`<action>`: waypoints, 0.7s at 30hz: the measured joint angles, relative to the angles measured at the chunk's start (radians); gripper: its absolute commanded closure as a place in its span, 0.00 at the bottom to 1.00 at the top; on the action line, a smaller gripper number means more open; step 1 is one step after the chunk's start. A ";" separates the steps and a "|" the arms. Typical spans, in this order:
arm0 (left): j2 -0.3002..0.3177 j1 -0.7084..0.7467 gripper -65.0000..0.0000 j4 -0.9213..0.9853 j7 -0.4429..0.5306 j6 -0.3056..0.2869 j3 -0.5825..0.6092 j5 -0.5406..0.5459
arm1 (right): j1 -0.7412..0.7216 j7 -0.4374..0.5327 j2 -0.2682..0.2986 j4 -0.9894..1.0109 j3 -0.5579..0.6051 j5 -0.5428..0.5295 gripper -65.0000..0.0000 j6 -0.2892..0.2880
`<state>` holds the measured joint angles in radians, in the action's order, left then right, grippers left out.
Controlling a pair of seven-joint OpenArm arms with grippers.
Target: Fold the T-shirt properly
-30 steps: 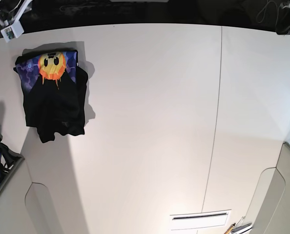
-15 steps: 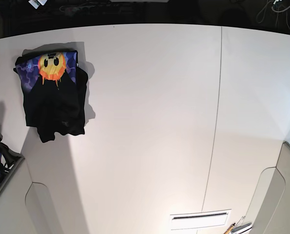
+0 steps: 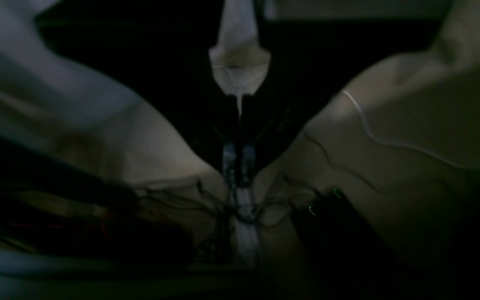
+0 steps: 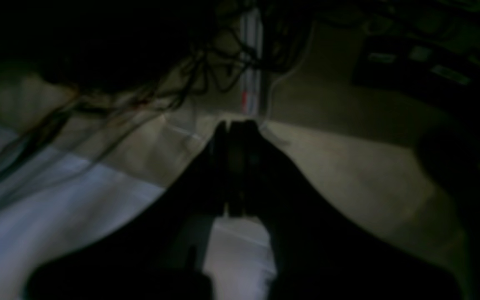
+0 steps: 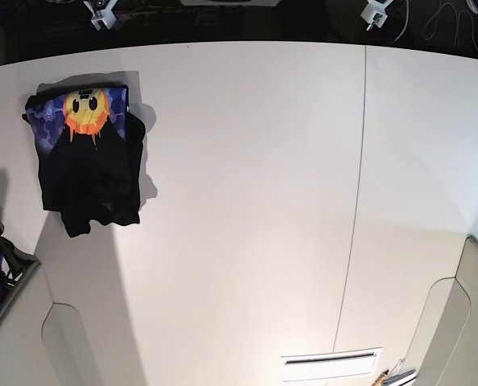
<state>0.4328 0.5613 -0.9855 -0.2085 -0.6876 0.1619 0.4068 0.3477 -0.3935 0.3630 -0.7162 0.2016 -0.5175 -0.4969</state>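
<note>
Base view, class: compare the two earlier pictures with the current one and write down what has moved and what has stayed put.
The two white arm tips at the far edge have shifted. The right arm's tip went from the far-left corner toward the middle; the left arm's tip came in from the far-right corner. Neither took hold of anything; both grippers are shut and empty. The folded T-shirt lies unchanged on the white table.

No readable text, label, brand or number shows anywhere; the T-shirt point(image 5: 86, 161) bears only a wordless smiley-sun print point(image 5: 87, 112).
</note>
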 measured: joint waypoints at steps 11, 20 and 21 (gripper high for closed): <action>-0.129 -0.268 1.00 0.299 0.097 0.191 0.027 -0.177 | -0.262 0.064 -0.192 0.190 0.031 0.178 1.00 0.344; -0.129 -0.279 1.00 0.307 0.097 0.209 0.027 -0.185 | -0.249 0.071 -0.202 0.191 0.031 0.194 1.00 0.374; -0.128 -0.279 1.00 0.307 0.097 0.209 0.027 -0.185 | -0.249 0.071 -0.202 0.191 0.031 0.194 1.00 0.374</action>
<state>0.3046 0.2825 -0.6785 -0.1116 -0.4786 0.1886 0.2214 0.0982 -0.3222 0.1608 -0.5251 0.2321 -0.3233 -0.1226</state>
